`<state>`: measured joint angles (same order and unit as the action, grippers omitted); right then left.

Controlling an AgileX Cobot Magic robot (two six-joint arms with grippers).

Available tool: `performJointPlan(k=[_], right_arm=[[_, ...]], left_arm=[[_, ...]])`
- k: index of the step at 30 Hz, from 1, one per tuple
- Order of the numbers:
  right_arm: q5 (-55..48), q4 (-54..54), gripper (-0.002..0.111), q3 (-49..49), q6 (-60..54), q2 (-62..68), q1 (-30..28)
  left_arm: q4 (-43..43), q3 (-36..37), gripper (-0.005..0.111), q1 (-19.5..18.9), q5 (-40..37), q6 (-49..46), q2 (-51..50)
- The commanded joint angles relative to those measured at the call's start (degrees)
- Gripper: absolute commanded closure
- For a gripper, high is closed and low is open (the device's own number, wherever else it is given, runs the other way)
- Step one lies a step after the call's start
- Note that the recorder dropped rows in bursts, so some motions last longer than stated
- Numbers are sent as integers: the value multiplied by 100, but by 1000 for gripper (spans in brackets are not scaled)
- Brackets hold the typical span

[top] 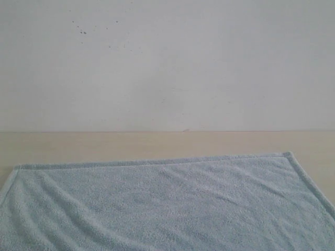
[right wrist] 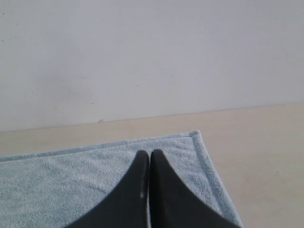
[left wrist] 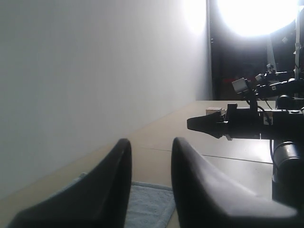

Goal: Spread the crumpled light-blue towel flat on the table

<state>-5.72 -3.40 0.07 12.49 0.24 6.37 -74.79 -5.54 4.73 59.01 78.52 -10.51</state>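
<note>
The light-blue towel (top: 167,204) lies spread over the near part of the beige table (top: 157,144), its far hemmed edge and both far corners showing, with a few soft ripples at the left. Neither gripper appears in the exterior view. My left gripper (left wrist: 151,145) is open and empty, raised above a corner of the towel (left wrist: 149,204). The right gripper (right wrist: 149,154) is shut with nothing between its fingers, held level well short of the towel's far right corner.
A white wall (top: 167,63) with a few dark specks rises behind the table. In the left wrist view the other arm (left wrist: 247,123) reaches across the table, with a bright lamp (left wrist: 256,14) and dark equipment beyond. A bare table strip lies between towel and wall.
</note>
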Motion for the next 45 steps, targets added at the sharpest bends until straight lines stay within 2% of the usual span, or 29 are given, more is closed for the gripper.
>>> performJointPlan(k=[1, 8, 10, 14, 22, 29, 34, 45], right_arm=[[-51, 5, 108, -7, -41, -24, -14], [-51, 5, 108, -7, -41, -24, -14], [-51, 5, 108, -7, -41, -24, -14], [-51, 5, 108, -7, -41, -24, -14], [-51, 5, 108, -7, -41, -24, -14], [-51, 5, 108, -7, -41, -24, -14], [-51, 5, 108, -7, -41, -24, -14], [-51, 5, 108, -7, -41, -24, -14]], left_arm=[[8, 16, 78, 45, -38, 50, 42], [8, 16, 78, 45, -39, 50, 95], [66, 16, 78, 45, -248, 71, 260], [131, 16, 78, 45, -1574, 71, 671], [214, 30, 78, 45, -3538, 71, 921], [214, 554, 78, 45, -4848, 71, 1051], [-109, 554, 78, 45, -5043, 71, 1051], [-230, 554, 78, 45, -5200, -412, 1051]])
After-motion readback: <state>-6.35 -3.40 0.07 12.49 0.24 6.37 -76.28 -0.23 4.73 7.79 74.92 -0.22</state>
